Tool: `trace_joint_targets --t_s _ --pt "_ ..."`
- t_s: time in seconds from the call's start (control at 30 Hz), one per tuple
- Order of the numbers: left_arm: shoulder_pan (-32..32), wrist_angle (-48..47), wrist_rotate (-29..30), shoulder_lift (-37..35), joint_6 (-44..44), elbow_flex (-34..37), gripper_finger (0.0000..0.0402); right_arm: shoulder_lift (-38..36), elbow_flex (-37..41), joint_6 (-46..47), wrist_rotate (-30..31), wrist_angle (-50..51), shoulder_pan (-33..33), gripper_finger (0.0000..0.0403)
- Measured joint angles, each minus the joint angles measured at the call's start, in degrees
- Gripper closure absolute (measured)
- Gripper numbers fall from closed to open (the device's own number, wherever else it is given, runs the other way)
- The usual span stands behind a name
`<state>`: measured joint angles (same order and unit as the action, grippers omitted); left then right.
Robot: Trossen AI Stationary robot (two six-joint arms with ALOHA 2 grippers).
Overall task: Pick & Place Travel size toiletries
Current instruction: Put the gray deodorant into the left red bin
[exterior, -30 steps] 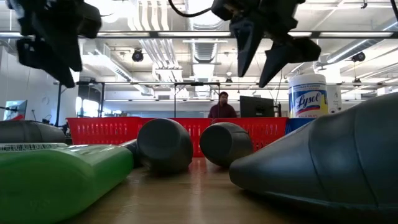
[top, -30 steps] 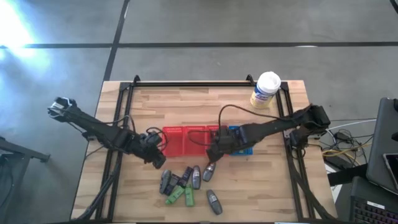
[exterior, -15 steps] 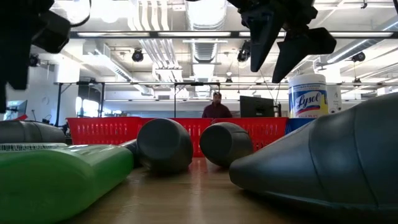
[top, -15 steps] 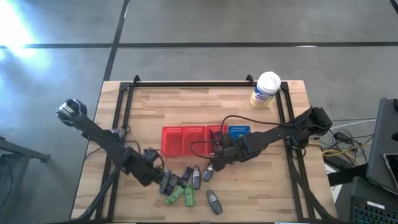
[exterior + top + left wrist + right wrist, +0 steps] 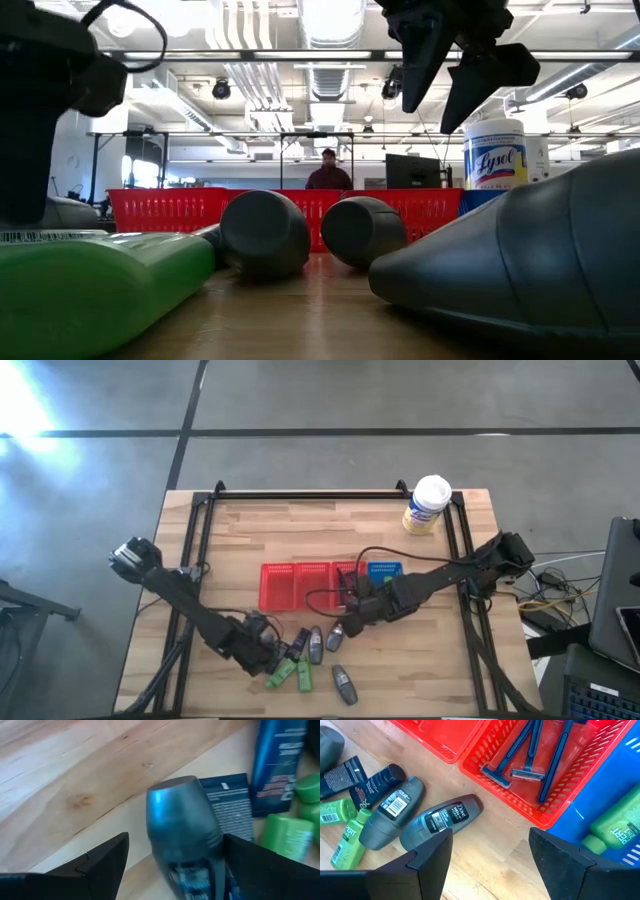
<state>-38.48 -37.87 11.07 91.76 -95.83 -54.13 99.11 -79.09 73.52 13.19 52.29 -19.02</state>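
Right wrist view: razors (image 5: 530, 750) in red basket (image 5: 520, 795)

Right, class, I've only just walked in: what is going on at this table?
A two-armed robot is sorting travel toiletries into baskets. The left pincer is open around a grey bottle at the edge of the pile, not yet gripping it. The right pincer hangs open over another grey bottle beside the red basket, which already holds razors.
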Motion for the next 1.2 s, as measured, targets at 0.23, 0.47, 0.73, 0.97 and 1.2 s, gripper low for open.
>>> trace_joint_targets --t_s 0.23,0.47,0.73,0.97,1.2 --pt "0.13 0.84 -1.46 3.33 2.38 0.04 0.0118 -0.01 0.02 0.00 0.00 0.01 -0.01 0.0139" --pt "0.13 0.63 -2.26 3.25 4.43 0.07 0.0185 0.00 0.02 0.55 0.00 0.00 -0.01 0.0163" --pt "0.33 -1.72 2.35 -5.52 4.69 -2.45 0.0185 -0.01 0.02 1.27 0.00 0.00 -0.12 0.0179" --pt "10.29 -3.50 8.53 -13.59 12.66 -0.97 0.0185 -0.02 0.02 1.38 0.06 -0.08 -0.12 0.0163" --pt "28.43 -3.69 6.14 -14.83 26.89 0.35 0.0185 -0.02 0.02 2.70 0.11 -0.04 -0.12 0.0148"
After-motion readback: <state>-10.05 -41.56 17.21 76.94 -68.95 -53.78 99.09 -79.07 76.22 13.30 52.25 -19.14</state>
